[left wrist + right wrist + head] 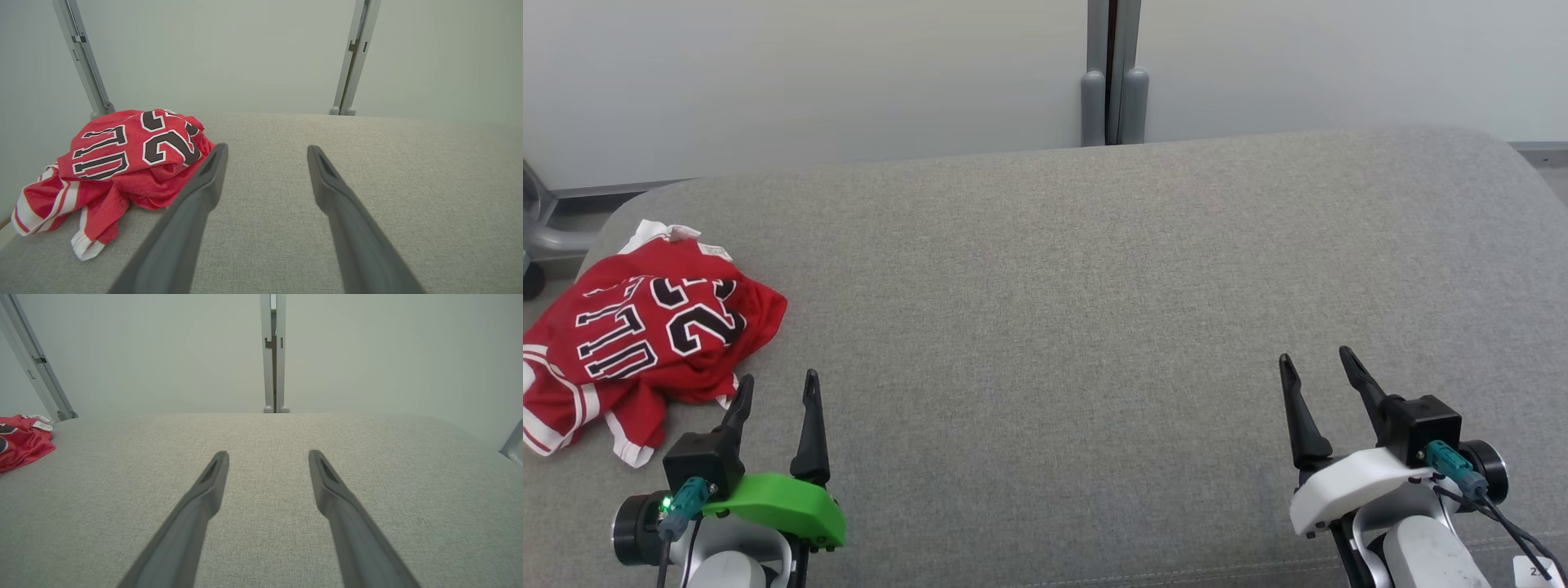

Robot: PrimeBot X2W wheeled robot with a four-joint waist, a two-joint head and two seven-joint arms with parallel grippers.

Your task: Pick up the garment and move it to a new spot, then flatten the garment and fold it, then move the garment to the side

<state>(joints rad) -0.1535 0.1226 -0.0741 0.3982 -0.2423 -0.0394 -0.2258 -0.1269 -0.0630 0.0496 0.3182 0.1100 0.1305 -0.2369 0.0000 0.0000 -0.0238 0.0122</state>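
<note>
The garment [645, 335] is a red jersey with black and white lettering and white-striped trim, lying crumpled at the left end of the grey upholstered surface [1094, 286]. It shows again in the left wrist view [122, 163] and at the far left of the right wrist view [20, 443]. My left gripper [776, 388] stands open just right of and in front of the garment, its left finger close to the cloth edge, nothing between the fingers. Far from the garment, at the lower right, my right gripper [1316, 359] is open and empty.
A pale wall runs behind the surface, with a grey vertical post [1114, 77] at its middle. A slanted metal frame leg [83, 61] rises behind the garment. The surface's rounded left edge lies close to the garment, and the wide grey middle stretches between the grippers.
</note>
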